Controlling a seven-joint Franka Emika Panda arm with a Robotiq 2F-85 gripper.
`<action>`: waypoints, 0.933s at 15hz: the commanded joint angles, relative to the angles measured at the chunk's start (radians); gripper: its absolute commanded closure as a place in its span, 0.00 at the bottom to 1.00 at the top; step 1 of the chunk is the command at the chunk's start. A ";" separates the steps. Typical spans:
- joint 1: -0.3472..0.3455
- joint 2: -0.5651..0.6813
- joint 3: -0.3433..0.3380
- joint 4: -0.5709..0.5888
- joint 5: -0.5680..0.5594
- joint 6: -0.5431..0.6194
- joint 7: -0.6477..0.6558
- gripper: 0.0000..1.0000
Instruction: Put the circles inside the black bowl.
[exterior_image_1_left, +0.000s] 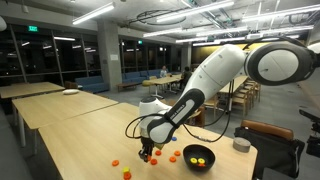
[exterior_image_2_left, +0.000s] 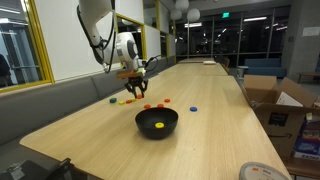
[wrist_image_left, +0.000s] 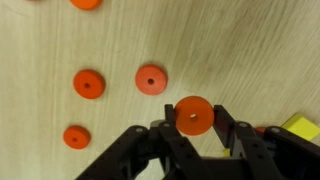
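Observation:
My gripper (wrist_image_left: 192, 128) is shut on one orange disc (wrist_image_left: 192, 115) and holds it just above the wooden table; it shows in both exterior views (exterior_image_1_left: 149, 152) (exterior_image_2_left: 134, 88). More orange discs lie on the table below: two (wrist_image_left: 89, 84) (wrist_image_left: 151, 79) side by side, a smaller one (wrist_image_left: 76, 136), and one at the top edge (wrist_image_left: 85, 3). Loose discs also show in the exterior views (exterior_image_1_left: 127, 173) (exterior_image_2_left: 130, 101). The black bowl (exterior_image_1_left: 198, 157) (exterior_image_2_left: 157, 122) stands a short way from the gripper, with a yellow disc (exterior_image_2_left: 158, 126) inside.
A small grey roll of tape (exterior_image_1_left: 241, 145) stands near the table edge beyond the bowl. A blue disc (exterior_image_2_left: 193, 109) lies near the bowl. A yellow object (wrist_image_left: 300, 126) shows beside the jaws. Cardboard boxes (exterior_image_2_left: 275, 105) stand beside the table; a chair (exterior_image_1_left: 275, 140) is at its end.

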 joint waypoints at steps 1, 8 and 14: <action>0.024 -0.127 -0.077 -0.128 -0.043 0.020 0.148 0.82; 0.013 -0.290 -0.177 -0.300 -0.110 -0.040 0.370 0.82; -0.034 -0.349 -0.165 -0.337 -0.144 -0.310 0.434 0.82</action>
